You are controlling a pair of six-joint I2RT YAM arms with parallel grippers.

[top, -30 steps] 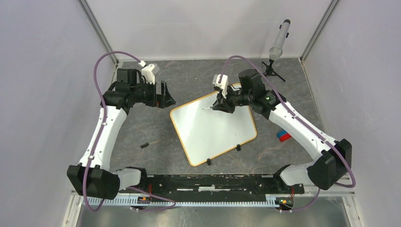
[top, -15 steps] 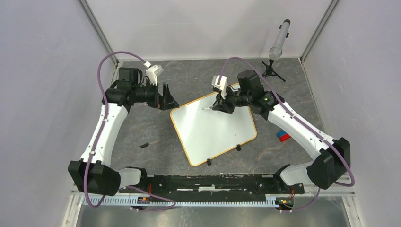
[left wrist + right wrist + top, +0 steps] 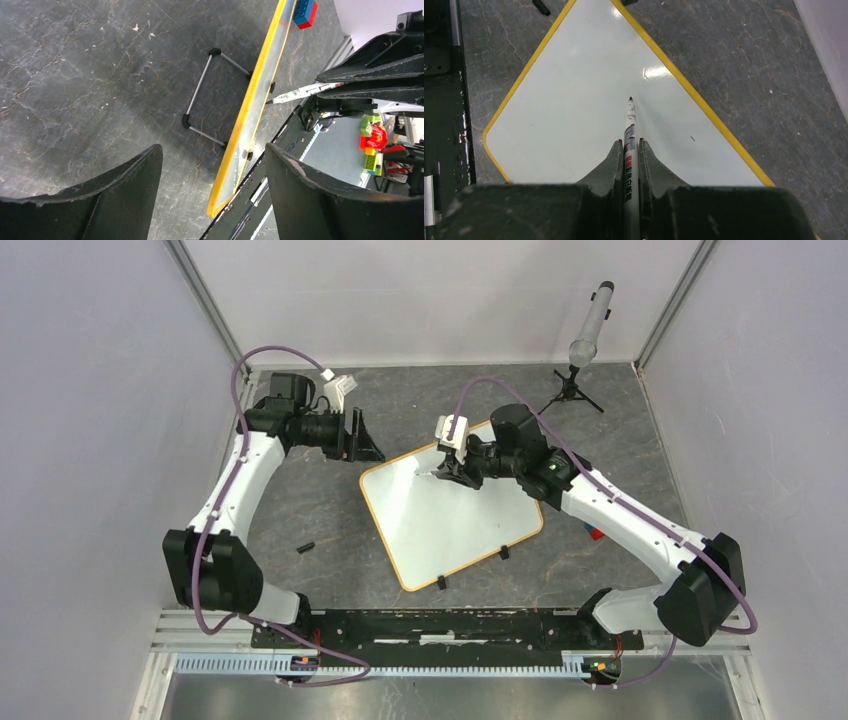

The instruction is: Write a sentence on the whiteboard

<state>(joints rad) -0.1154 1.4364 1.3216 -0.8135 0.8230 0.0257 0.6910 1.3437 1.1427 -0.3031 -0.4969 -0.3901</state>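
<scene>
Top view: the whiteboard (image 3: pixel 440 525) lies on the dark stone-patterned table (image 3: pixel 300 495) near the centre, turned like a diamond, with its two black clip feet (image 3: pixel 441 582) on the edge toward 6 o'clock. The right gripper (image 3: pixel 443 471) hangs over the board's upper middle, pinching a marker (image 3: pixel 436 472) that points toward 9 o'clock. The left gripper (image 3: pixel 365 440) sits at about 10 o'clock from the board, just beside its corner and off it, fingers spread. A small black cap (image 3: pixel 305 548) lies on the table at 8 o'clock from the board. A grey cylinder on a tripod (image 3: pixel 590 332) stands at 1 o'clock.

Left wrist view: the left gripper (image 3: pixel 214 150) shows two black fingers (image 3: pixel 100 200) standing wide apart with nothing between them. Past them the whiteboard (image 3: pixel 250 115) appears edge-on, raised on a wire stand (image 3: pixel 200 90). The marker (image 3: pixel 300 92) reaches the board's face from 3 o'clock; whether the tip touches cannot be told.

Right wrist view: the right gripper (image 3: pixel 630 145) is pressed together around the marker (image 3: pixel 630 122), its tip pointing to 12 o'clock over the whiteboard (image 3: pixel 569 105). A tiny dark speck (image 3: pixel 692 138) sits at 4 o'clock from the tip.
</scene>
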